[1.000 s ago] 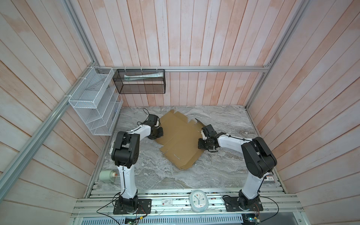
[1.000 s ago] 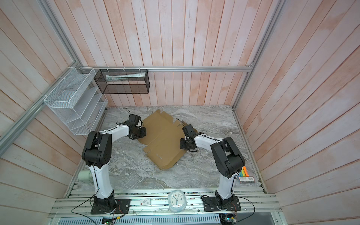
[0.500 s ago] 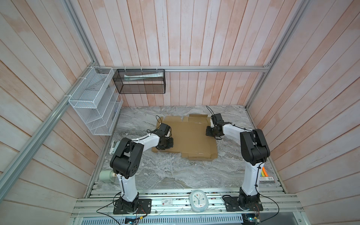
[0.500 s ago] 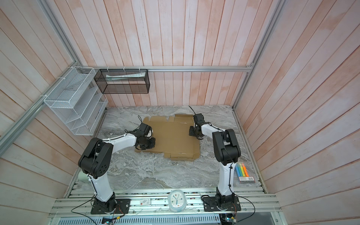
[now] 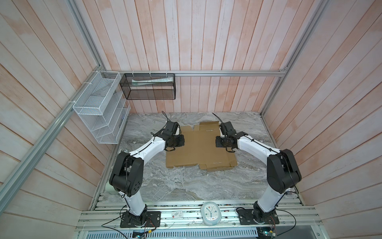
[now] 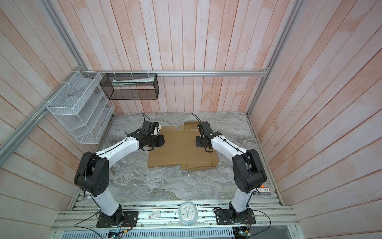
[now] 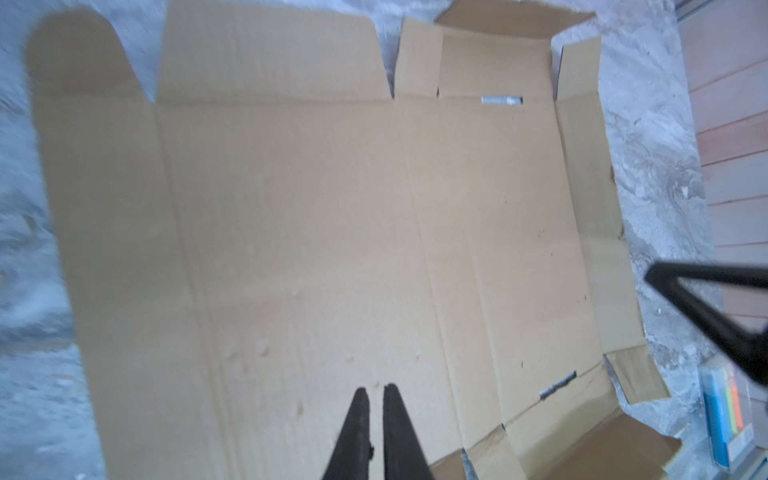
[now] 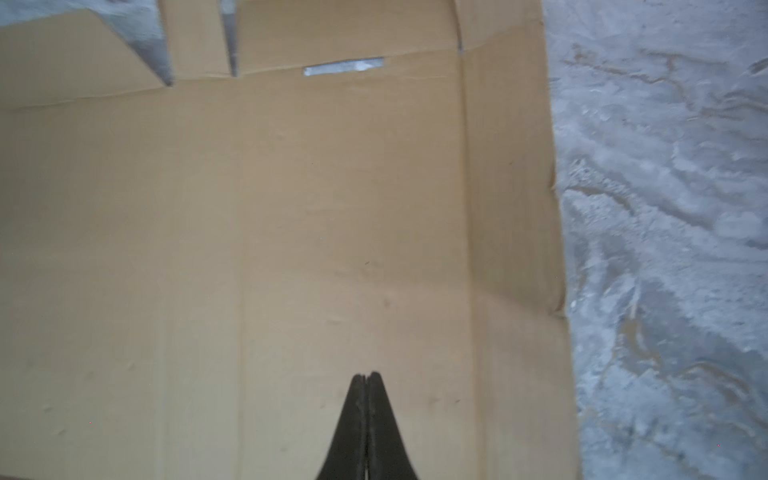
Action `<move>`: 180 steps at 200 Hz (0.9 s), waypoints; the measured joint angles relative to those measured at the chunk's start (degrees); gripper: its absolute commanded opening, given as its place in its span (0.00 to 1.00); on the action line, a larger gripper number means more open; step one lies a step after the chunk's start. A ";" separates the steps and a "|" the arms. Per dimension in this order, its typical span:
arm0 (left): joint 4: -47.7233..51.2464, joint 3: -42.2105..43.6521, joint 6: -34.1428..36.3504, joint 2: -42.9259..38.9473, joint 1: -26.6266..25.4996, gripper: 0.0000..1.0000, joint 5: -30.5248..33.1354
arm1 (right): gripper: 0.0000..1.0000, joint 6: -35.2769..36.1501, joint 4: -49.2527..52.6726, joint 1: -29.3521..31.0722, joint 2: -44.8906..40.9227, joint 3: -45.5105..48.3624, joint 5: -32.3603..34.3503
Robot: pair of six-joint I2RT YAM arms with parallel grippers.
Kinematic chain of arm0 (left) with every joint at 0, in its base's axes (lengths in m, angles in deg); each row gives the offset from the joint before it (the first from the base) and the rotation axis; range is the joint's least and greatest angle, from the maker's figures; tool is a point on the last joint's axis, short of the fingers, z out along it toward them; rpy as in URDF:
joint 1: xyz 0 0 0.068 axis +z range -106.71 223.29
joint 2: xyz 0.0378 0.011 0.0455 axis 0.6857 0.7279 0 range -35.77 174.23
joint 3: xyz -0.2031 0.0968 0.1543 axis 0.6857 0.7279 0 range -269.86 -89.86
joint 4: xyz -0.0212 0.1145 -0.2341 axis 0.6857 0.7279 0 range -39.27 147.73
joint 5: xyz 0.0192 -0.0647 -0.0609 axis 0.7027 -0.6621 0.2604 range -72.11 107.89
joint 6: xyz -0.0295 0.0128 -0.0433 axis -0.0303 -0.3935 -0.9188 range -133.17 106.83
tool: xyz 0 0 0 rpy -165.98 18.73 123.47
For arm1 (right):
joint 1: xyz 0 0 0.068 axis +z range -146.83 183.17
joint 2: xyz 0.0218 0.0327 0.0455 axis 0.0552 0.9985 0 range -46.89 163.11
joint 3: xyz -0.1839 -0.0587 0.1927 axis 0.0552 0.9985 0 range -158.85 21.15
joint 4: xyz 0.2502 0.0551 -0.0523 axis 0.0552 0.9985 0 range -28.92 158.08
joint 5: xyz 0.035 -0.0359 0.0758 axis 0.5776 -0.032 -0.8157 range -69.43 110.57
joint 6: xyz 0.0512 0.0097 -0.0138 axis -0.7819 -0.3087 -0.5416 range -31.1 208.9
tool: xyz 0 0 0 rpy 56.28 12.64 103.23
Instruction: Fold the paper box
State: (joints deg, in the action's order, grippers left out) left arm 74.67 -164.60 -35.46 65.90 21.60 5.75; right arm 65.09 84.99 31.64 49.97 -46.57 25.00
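Pale wood-panelled walls enclose a grey marbled table [image 5: 186, 186], where the paper box [image 5: 198, 149] lies toward the back middle as a flat, unfolded blank (flaps and two slits showing). Over its left part the left fingers [image 7: 355, 424] are all but closed, with a thin gap between them, and hold nothing. Over its right part the right fingers [image 8: 353, 415] are pressed together, also empty.

Robot lab cell — aluminium framing [image 5: 227, 73].
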 measured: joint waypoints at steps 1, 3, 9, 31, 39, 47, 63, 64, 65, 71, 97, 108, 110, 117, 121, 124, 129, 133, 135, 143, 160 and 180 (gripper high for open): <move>-0.04 -0.11 0.00 0.09 0.09 0.04 0.00 | 0.05 -0.13 0.00 0.17 -0.13 0.17 -0.02; -0.15 -0.57 -0.02 0.46 0.39 0.03 0.00 | 0.06 -0.74 -0.04 0.90 -0.63 0.85 -0.09; -0.28 -1.38 0.42 1.29 1.01 0.02 -0.07 | 0.06 -1.90 -0.28 2.29 -1.49 2.40 -0.17; -0.83 -4.02 1.75 5.64 2.67 0.00 -0.74 | 0.04 -6.36 -0.52 6.45 -2.01 8.20 -0.63; -0.83 -4.72 1.97 7.32 2.95 0.00 -1.03 | 0.04 -7.82 -0.48 7.37 -1.73 10.25 -0.94; -0.81 -5.14 2.16 8.79 3.10 0.00 -1.16 | 0.04 -8.96 -0.33 7.93 -1.44 11.82 -1.25; -0.81 -5.53 2.58 11.41 3.17 0.00 -1.31 | 0.04 -10.78 -0.66 8.41 -1.22 14.75 -1.75; -0.81 -5.53 2.58 11.47 3.17 0.00 -1.31 | 0.03 -10.82 -0.68 8.41 -1.22 14.88 -1.75; -0.81 -5.53 2.58 11.56 3.17 0.00 -1.31 | 0.03 -10.93 -0.70 8.41 -1.22 14.99 -1.75; -0.72 -5.55 2.60 12.20 3.17 0.00 -1.31 | 0.04 -11.50 -1.42 8.41 -1.38 15.69 -1.79; -0.74 -5.53 2.60 13.62 3.17 0.00 -1.29 | 0.03 -12.74 -3.15 8.28 -2.08 16.96 -1.81; -0.79 -5.53 2.60 13.68 3.17 0.00 -1.29 | 0.04 -13.05 -3.96 7.98 -2.36 17.55 -2.25; -0.79 -5.53 2.58 13.68 3.17 0.00 -1.29 | 0.03 -13.11 -4.13 7.87 -2.40 17.66 -2.40; -0.83 -5.49 2.58 13.68 3.17 0.00 -1.27 | 0.03 -13.25 -4.76 7.45 -2.51 18.01 -2.86; -0.96 -5.38 2.58 13.68 3.17 0.00 -1.25 | 0.04 -13.27 -5.11 7.17 -2.58 18.16 -3.15; -1.07 -5.22 2.58 13.68 3.17 0.00 -1.22 | 0.03 -13.27 -5.42 6.93 -2.58 18.27 -3.32; -1.36 -4.83 2.58 13.66 3.17 0.00 -1.09 | 0.03 -13.27 -5.88 6.49 -2.58 18.36 -3.63; -1.51 -4.46 2.58 13.62 3.17 0.00 -1.03 | 0.04 -13.27 -6.21 6.05 -2.58 18.38 -3.82; -1.60 -4.17 2.58 13.62 3.17 0.00 -1.03 | 0.03 -13.25 -6.38 5.84 -2.58 18.38 -3.91; -1.90 -3.04 2.56 13.51 3.17 0.00 -0.90 | 0.04 -13.18 -6.88 4.98 -2.47 18.45 -4.15; -2.14 0.63 2.43 12.70 3.17 0.00 -0.87 | 0.04 -12.57 -7.87 2.89 -2.12 18.45 -4.59; -3.50 4.04 2.01 10.43 3.15 0.00 -1.05 | 0.03 -11.19 -8.66 0.61 -1.27 17.75 -5.44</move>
State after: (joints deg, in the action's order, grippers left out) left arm 71.18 -160.56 -33.44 76.32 24.75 4.70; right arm 53.90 76.33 32.25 48.70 -28.82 19.56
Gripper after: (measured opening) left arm 0.055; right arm 0.043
